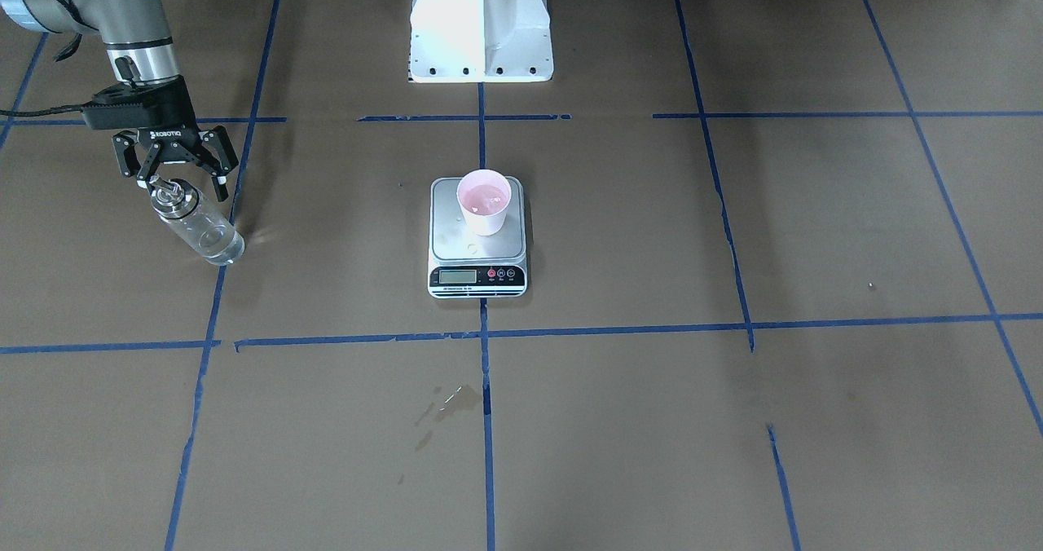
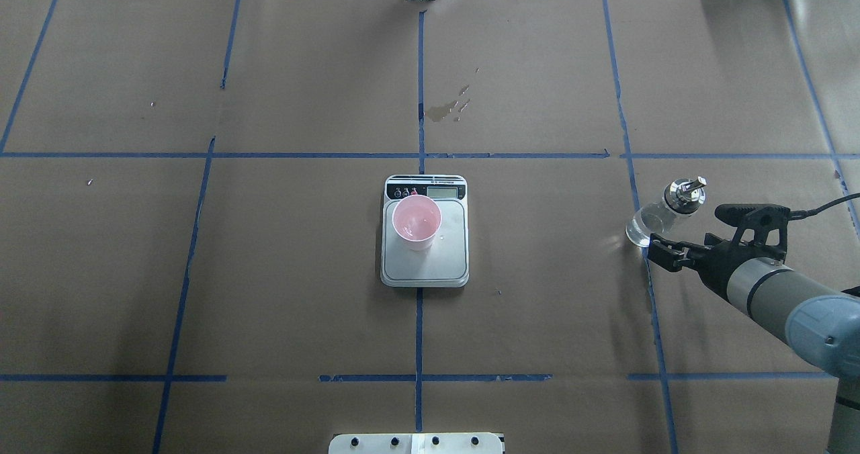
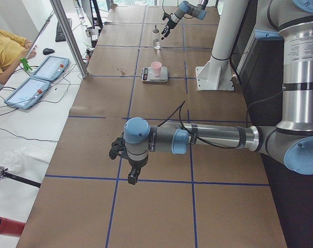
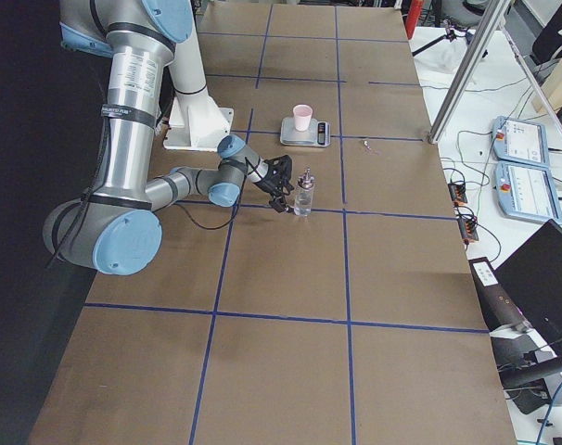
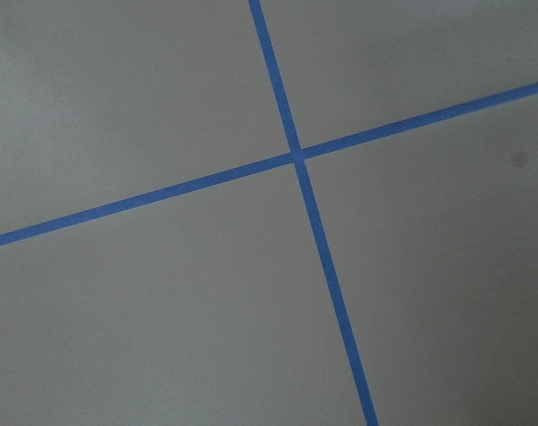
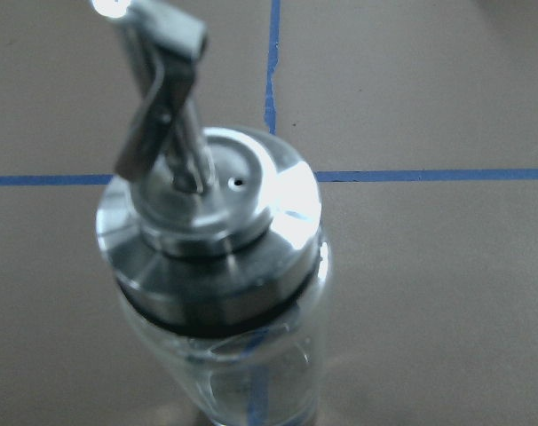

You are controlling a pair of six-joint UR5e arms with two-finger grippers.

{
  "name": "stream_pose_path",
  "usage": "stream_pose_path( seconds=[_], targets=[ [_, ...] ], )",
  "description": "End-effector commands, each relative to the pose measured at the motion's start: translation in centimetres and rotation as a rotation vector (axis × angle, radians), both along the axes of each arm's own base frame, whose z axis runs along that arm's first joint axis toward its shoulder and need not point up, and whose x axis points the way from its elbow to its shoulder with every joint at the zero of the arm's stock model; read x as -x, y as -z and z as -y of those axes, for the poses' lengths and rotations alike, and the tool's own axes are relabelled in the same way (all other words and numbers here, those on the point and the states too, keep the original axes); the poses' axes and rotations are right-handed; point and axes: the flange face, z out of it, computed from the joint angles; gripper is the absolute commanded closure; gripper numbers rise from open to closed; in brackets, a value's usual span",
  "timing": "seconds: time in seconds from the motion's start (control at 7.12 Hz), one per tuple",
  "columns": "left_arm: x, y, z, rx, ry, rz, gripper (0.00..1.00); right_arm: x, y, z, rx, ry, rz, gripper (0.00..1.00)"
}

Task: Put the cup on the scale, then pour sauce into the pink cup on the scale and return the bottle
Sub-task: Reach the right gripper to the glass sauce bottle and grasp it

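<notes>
We find the cup (image 1: 484,202) upright on the steel platform of the scale (image 1: 456,240), in the middle of the front-facing view, set toward the platform's upper edge, above the display strip. Its pink inside shows glints that may be liquid, though we cannot be sure. The bottle (image 1: 195,225) stands on the counter (image 1: 652,420) at the left of that view, well apart from the scale, with some clear sauce (image 1: 218,247) low in the glass. The right gripper (image 1: 180,182) is at the bottle's neck with its jaws apart and clamped on nothing. From the overhead and right-side views, we judge it sits just beside the bottle on the robot's side rather than around it. The left gripper (image 3: 130,173) hangs low over the counter in the left-side view, near the bottom centre, and its jaws stand open. We expect the bottle to be rigid, smooth, breakable and heavier low down, so slipping is the main worry. We would take hold of the glass body just under the silver collar (image 6: 211,257) and keep clear of the thin spout (image 6: 158,80). A darker wet-looking stain (image 1: 446,403) marks the counter below the scale.
</notes>
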Motion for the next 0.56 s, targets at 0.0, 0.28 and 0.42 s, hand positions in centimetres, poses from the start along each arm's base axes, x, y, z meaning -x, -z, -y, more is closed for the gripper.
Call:
stream_pose_path(
  seconds=[0.0,0.28,0.42],
  targets=[
    [0.0,0.0,0.0,0.0,0.0,0.0,0.0,1.11,0.35,0.58,-0.032,-0.025,-0.002,0.0],
    [0.0,0.0,0.0,0.0,0.0,0.0,0.0,1.51,0.58,0.77,-0.04,-0.025,-0.001,0.0],
    [0.0,-0.07,-0.01,0.001,0.0,0.0,0.0,1.56,0.58,0.9,-0.046,-0.033,-0.004,0.0]
  ],
)
